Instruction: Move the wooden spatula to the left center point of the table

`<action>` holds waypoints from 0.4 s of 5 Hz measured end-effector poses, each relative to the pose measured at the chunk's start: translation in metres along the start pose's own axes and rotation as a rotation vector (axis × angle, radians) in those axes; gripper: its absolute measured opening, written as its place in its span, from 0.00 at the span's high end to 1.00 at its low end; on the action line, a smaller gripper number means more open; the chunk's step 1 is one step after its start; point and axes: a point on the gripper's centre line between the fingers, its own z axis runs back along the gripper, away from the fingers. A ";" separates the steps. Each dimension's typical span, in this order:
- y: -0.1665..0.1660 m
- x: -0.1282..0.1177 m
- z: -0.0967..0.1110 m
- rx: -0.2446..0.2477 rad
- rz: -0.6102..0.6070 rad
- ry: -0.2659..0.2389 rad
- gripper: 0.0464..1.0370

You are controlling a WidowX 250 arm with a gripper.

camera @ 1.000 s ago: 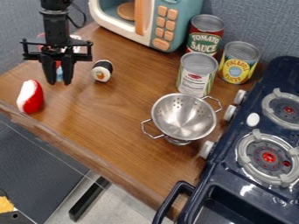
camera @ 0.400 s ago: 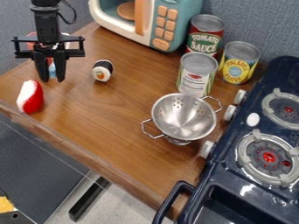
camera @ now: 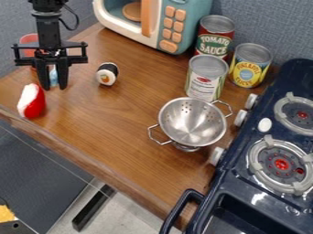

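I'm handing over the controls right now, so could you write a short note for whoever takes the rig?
Gripper: mostly closed, fingers slightly apart, over the table's far left part. Something pale blue shows between the fingers; I can't tell whether it touches them.
Job's things: I can't confirm the wooden spatula's position.
Nearby: the red-and-white piece lies by the left edge, the sushi roll right of the gripper.
Done: no placement I can confirm.
Left: locate the spatula, then set it at the left center point; the red-and-white piece may crowd that spot.
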 end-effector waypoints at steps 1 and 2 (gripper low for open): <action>-0.001 0.001 0.000 -0.005 0.039 -0.006 0.78; -0.001 0.003 -0.002 0.002 0.058 -0.001 0.78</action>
